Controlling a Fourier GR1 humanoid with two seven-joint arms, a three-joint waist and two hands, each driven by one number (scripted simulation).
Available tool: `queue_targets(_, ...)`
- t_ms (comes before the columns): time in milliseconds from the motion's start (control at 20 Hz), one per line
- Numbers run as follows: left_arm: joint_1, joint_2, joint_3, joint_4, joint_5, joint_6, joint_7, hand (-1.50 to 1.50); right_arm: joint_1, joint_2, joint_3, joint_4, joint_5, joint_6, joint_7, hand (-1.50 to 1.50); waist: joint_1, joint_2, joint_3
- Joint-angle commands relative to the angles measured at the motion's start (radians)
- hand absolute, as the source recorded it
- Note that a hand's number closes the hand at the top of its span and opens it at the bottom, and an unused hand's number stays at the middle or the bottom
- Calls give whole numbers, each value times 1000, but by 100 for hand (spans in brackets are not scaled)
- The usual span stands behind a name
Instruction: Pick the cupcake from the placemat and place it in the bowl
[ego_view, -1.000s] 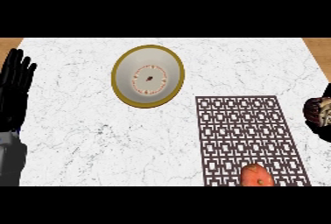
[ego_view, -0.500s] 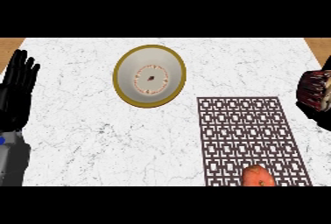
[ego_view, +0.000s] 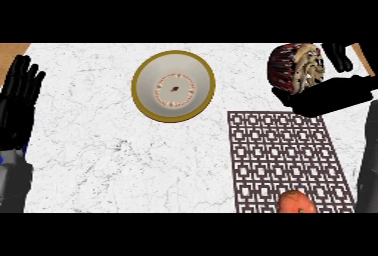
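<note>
One cupcake (ego_view: 297, 67) sits in the right hand (ego_view: 332, 95), right of the bowl (ego_view: 158, 65).

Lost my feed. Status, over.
Left hand open at left edge. Right hand shut on cupcake, right of bowl. Bowl between them.

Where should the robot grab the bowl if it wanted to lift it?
Probably pinch the bowl by its gold rim on the left side, coming in from the left with the open left hand. The bowl is round, wide and open on top, so the rim is the only edge to grip. The right hand is curled round the cupcake.
</note>
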Motion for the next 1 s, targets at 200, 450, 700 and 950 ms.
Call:
queue_targets(200,-23,10,18,10,10,0,11,0,-195,73,90,323,63,-78,-9,150,4,4,1)
queue_targets(450,-20,-26,-28,-45,-12,21,35,0,-244,208,176,519,147,-229,-27,150,15,6,1)
queue_targets(700,-32,-35,-24,17,-17,19,2,0,-283,210,166,748,149,-312,-140,150,9,8,1)
queue_targets(950,-2,-19,-12,-51,11,-1,41,0,-285,212,299,901,218,-471,-118,150,19,5,1)
